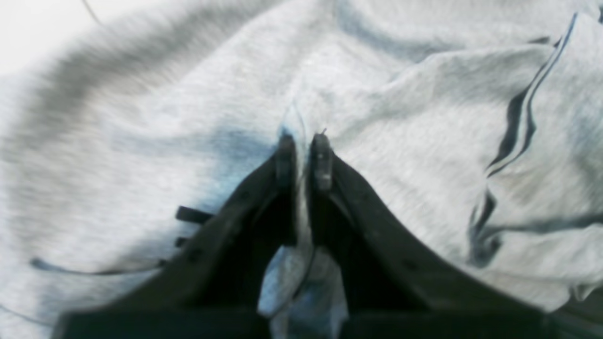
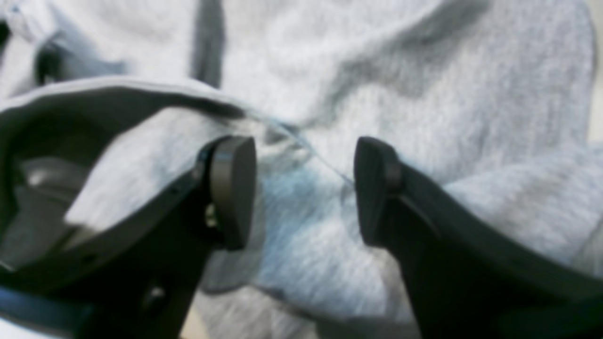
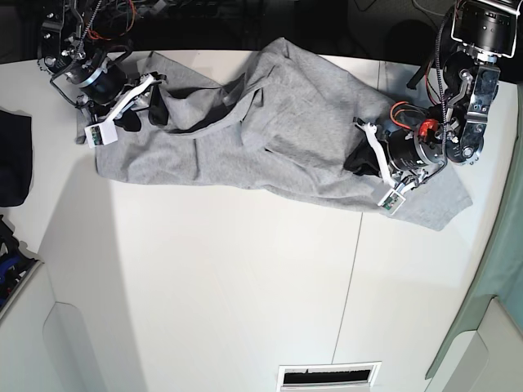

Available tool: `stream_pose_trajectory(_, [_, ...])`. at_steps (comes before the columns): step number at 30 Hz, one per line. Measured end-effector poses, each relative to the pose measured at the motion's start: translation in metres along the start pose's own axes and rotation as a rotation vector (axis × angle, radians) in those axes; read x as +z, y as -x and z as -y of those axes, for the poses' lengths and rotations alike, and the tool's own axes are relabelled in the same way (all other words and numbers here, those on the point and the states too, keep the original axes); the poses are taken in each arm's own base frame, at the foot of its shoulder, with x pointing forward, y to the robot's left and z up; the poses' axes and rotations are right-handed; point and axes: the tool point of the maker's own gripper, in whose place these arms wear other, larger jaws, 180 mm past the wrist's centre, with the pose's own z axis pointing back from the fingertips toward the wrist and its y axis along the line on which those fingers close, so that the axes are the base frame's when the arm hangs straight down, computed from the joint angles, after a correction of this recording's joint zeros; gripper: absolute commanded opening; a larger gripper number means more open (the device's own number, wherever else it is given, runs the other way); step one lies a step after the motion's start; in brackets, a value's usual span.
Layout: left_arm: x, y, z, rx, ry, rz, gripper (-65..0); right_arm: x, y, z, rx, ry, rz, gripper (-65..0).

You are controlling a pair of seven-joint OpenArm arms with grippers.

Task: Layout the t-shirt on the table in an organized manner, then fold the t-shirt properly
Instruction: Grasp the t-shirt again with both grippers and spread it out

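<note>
Grey t-shirt lay crumpled across far side of white table, left gripper pinched shut on a fold, right gripper spread wide — nothing held, dark cloth at table edge.

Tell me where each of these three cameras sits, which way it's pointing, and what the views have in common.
Left wrist: rides the left arm, looks along the left gripper, shut on a fold of the t-shirt.
Right wrist: rides the right arm, looks past the open right gripper at grey cloth.
Base: overhead, looking down on the white table, with both arms over the shirt.
Shared: all three show the t-shirt; base also shows both grippers.
</note>
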Motion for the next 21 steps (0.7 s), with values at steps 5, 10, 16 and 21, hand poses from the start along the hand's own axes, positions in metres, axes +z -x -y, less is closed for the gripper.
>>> stream_pose_trajectory(5, [0.008, -0.005, -0.011, 0.009, -0.03, 0.005, -65.0, 0.005, -0.004, 0.013, -0.009, 0.034, 0.013, -31.6])
stream_pose_trajectory(10, [0.01, -0.006, -0.013, 0.033, -0.028, 0.007, -65.0, 0.029, -0.027, 0.056, -0.076, 0.142, 0.11, -31.6])
stream_pose_trajectory(16, [0.017, -0.007, -0.016, 0.061, -0.012, 0.025, -65.0, 0.054, -0.029, 0.1, -0.178, 0.265, 0.165, -31.6])
stream_pose_trajectory(21, [0.017, -0.01, -0.014, 0.077, 0.0, 0.038, -65.0, 0.035, 0.002, 0.099, -0.245, 0.219, 0.104, -31.6])
